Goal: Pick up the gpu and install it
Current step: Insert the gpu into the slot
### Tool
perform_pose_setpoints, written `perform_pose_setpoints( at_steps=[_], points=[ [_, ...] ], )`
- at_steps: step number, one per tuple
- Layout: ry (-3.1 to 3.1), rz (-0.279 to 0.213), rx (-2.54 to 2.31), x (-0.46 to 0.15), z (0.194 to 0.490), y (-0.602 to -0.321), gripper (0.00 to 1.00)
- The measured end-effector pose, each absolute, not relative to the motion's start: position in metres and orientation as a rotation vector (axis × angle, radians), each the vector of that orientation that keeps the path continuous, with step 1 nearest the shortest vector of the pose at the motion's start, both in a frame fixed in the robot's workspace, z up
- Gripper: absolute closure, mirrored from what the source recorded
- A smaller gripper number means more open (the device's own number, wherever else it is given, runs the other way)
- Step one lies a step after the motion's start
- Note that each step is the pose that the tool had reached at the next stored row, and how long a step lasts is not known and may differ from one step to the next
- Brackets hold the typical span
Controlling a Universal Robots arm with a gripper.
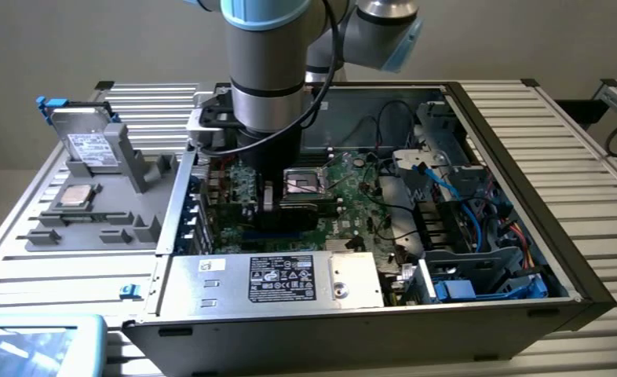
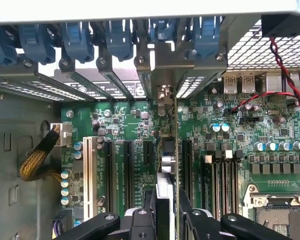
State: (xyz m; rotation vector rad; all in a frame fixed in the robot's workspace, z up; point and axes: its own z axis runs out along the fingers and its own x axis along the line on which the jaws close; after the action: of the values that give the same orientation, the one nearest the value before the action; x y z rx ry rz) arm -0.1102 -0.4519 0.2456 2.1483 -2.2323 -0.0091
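A ribbed, slatted metal desk (image 1: 20,267) carried everything. At the exterior view's left sat a grey moulded plastic holder (image 1: 99,228), with a silvery hard drive (image 1: 91,145) standing upright in it, white label outward, and a small square processor chip (image 1: 75,196) lying flat near it. Just beside the holder lay an open computer case (image 1: 340,345) of dark sheet metal, boxy and straight-walled. A thick, smooth cylindrical arm (image 1: 271,71), silver with pale blue caps, reached straight down into it. In the wrist view, the black, blunt-fingered tool (image 2: 166,210) was closed partway on the gpu (image 2: 166,170), a thin flat card seen edge-on, one finger pressed to each face. The card stood upright just above the green motherboard (image 2: 125,115), in line with the long, narrow black expansion slots (image 2: 127,165), its metal bracket end toward the case wall lined with chunky blue clips (image 2: 120,37). Whether its edge was seated in a slot could not be told. Along the case's near wall, a matte grey rectangular power supply (image 1: 277,279) bore a black label. Toward the exterior view's right, glossy blue cables (image 1: 439,184) curved over a perforated metal drive cage (image 1: 471,267).
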Motion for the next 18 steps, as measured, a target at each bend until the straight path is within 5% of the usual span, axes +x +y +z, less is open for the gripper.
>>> perform_pose_setpoints(
  at_steps=[18],
  points=[
    [-2.237, -0.020, 2.153, -0.1107, 0.2454, -0.4527, 0.71]
  ],
)
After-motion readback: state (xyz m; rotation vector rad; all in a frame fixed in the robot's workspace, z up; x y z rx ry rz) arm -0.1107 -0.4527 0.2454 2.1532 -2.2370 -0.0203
